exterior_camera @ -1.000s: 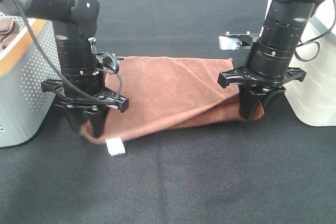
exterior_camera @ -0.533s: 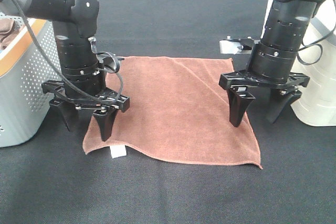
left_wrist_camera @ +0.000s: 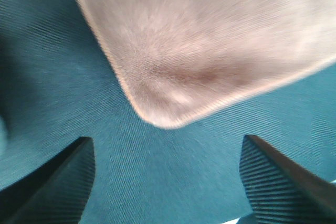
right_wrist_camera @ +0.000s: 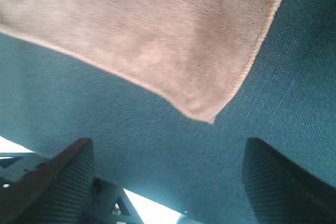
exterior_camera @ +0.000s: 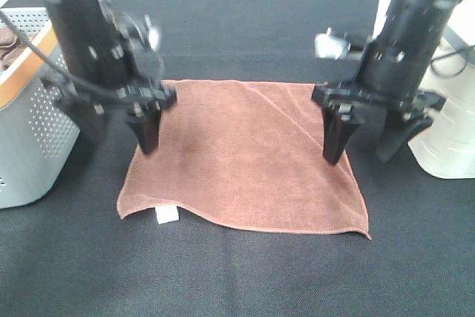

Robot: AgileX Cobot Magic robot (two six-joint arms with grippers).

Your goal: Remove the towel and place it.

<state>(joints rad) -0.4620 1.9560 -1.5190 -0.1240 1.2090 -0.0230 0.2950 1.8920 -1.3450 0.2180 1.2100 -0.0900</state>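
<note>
A black cloth-covered table [exterior_camera: 245, 272] filled the frame. The towel [exterior_camera: 245, 157] lay flat at centre, apparently placed. The left gripper [exterior_camera: 119, 131] and right gripper [exterior_camera: 367, 142] hung wide open and empty, likely having released it.

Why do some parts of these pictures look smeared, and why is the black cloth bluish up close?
Exterior high view: the left arm is motion-blurred, while the towel is sharp. Left wrist view: the towel corner is soft and smeared. Right wrist view: sharper, weave visible; both wrist views tint the table cover teal.
</note>
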